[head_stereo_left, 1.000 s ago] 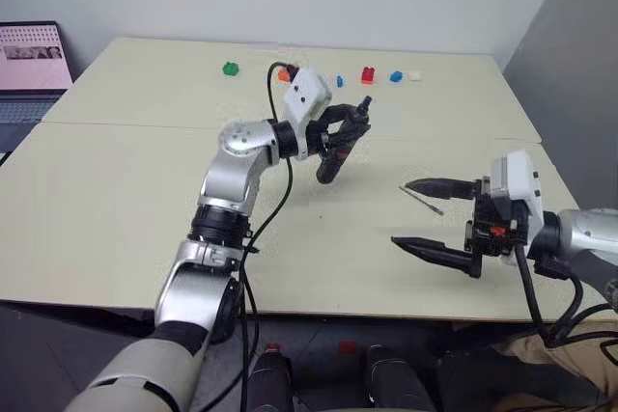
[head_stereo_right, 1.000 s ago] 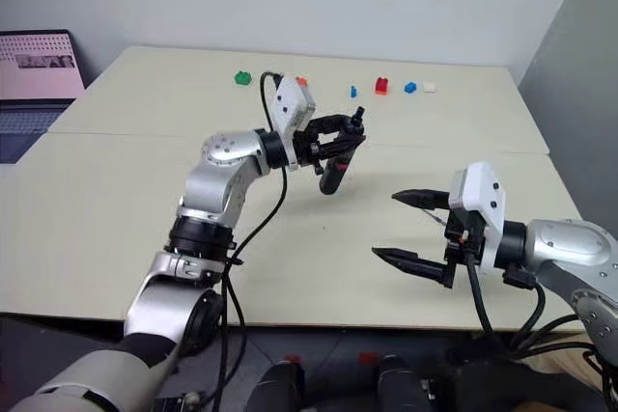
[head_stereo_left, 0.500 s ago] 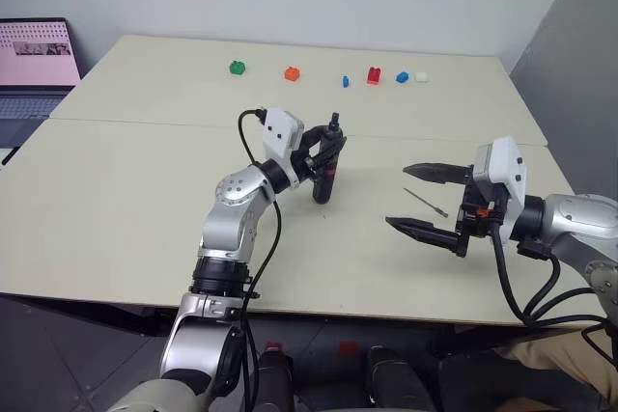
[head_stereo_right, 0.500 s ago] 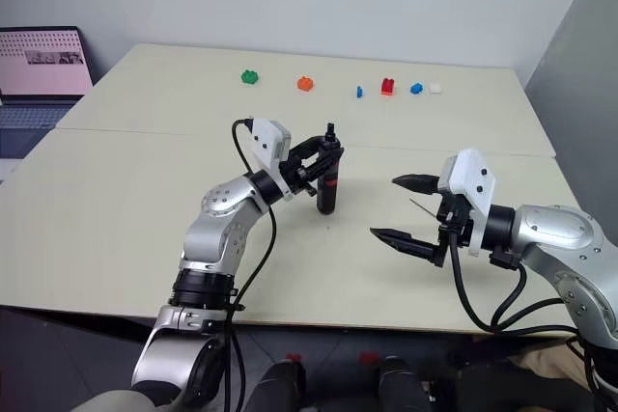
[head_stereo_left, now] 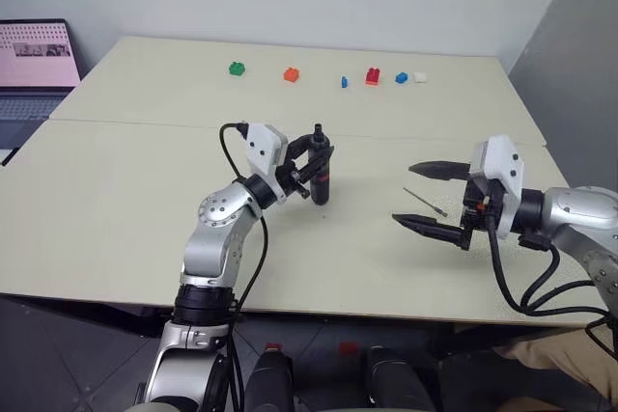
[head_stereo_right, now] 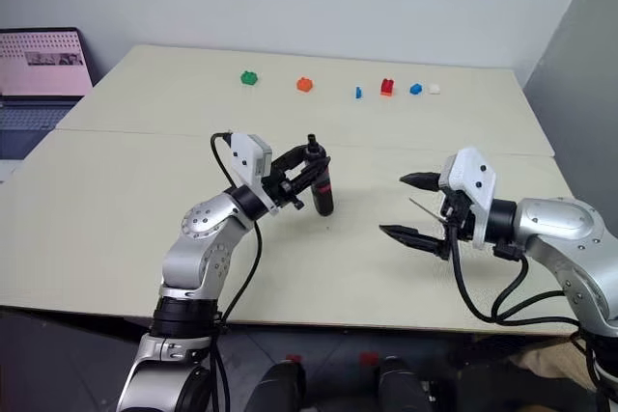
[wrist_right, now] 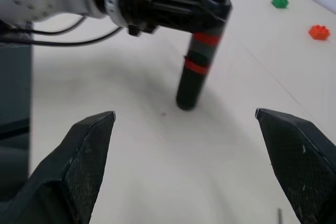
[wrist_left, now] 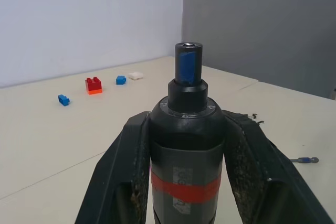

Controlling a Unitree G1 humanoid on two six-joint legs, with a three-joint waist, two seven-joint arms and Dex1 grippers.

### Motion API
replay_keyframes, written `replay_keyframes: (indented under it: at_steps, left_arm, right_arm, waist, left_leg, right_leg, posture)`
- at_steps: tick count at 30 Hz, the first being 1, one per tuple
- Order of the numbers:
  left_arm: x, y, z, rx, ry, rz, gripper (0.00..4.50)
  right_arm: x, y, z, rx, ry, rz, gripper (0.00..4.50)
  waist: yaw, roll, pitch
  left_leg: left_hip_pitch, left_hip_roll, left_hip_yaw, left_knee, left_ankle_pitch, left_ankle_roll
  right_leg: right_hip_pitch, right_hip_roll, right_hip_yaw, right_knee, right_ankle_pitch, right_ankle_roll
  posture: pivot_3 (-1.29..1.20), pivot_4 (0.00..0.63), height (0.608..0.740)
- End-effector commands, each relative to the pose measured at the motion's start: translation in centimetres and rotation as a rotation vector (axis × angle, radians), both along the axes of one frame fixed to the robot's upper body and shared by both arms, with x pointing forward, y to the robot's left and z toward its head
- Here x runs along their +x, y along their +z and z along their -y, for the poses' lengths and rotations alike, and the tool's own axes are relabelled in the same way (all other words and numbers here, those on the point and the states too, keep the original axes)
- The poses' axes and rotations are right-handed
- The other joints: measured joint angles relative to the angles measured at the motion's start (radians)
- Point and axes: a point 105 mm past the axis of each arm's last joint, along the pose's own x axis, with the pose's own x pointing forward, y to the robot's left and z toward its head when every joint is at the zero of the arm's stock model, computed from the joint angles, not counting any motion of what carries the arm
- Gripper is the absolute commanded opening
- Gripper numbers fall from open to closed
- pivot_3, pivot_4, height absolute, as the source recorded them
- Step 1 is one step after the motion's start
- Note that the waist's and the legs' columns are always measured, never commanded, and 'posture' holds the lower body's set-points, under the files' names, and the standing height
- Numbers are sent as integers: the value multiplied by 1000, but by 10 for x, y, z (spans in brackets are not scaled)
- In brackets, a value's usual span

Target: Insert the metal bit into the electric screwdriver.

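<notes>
Gripping the electric screwdriver (head_stereo_left: 320,177) upright, left fingers (wrist_left: 128,169) — right fingers (wrist_right: 86,153) wide, empty.

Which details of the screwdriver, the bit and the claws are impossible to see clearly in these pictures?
- Metal bit: too thin in the head views to tell its tip shape; cut off by the edge in the right wrist view.
- Electric screwdriver: its lower body is cut off in the left wrist view, hidden between the left claw's fingers.
- Whether the screwdriver's base touches the table: cannot tell.
</notes>
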Motion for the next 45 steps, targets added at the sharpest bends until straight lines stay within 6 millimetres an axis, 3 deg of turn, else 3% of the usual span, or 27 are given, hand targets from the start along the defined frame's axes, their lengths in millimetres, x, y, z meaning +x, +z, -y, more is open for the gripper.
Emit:
replay_keyframes:
  at_steps: [1, 6, 10, 16, 29, 32, 33, 45]
  left_arm:
    - [-3, 1, 9, 15, -21, 14, 1636]
    - [-3, 0, 14, 34, -26, 28, 1635]
    - [-4, -1, 20, 41, -31, 43, 1635]
    - [-6, -4, 20, 44, -15, 55, 1635]
    - [-5, -6, 21, 43, 4, 75, 1635]
    - [-5, -7, 20, 45, 8, 78, 1635]
    - [-5, -7, 20, 45, 9, 79, 1635]
    - [-6, -10, 20, 51, 13, 85, 1635]
  right_arm:
    - [36, 0, 20, -99, -142, -15, 4500]
    - [72, -23, 33, -230, -288, -167, 4500]
    - [86, -45, 41, -344, -336, -281, 4500]
    - [89, -64, 47, -425, -336, -421, 4500]
    - [97, -76, 46, -500, -288, -580, 4500]
    - [97, -80, 46, -528, -273, -601, 4037]
    - [97, -81, 46, -533, -272, -603, 3633]
    - [101, -87, 47, -544, -275, -637, 682]
  waist:
    - [-3, 0, 0]
    - [-1, 1, 0]
    - [2, 1, 0]
    - [-1, 1, 0]
    - [-2, 3, 1]
    - [-2, 3, 1]
    - [-3, 3, 1]
    - [-4, 4, 0]
  left_leg:
    - [0, 0, 0, 0, 0, 0]
    - [1, 0, 0, -1, 0, 0]
    - [-1, 0, 0, -1, 0, 0]
    - [-1, 0, 0, -2, 0, 0]
    - [-1, 0, 0, -2, 0, 0]
    - [-1, 0, 0, -2, 0, 0]
    - [0, 0, 0, -2, 0, 0]
    - [0, 0, 0, -2, 0, 0]
  right_leg:
    - [0, 0, 0, 0, 0, 0]
    - [0, 0, 0, 0, 1, -1]
    - [-1, 0, 0, -1, 3, 1]
    - [-1, 0, 0, -2, 4, 0]
    - [-1, 0, 0, -1, 4, 2]
    - [-1, 0, 0, -1, 4, 2]
    - [-1, 0, 0, -1, 4, 2]
    - [-1, 0, -1, 0, 4, 2]
  posture:
    - [0, 150, 740]
    - [0, 150, 740]
    - [0, 150, 740]
    - [0, 150, 740]
    - [0, 150, 740]
    - [0, 150, 740]
    - [0, 150, 740]
    - [0, 150, 740]
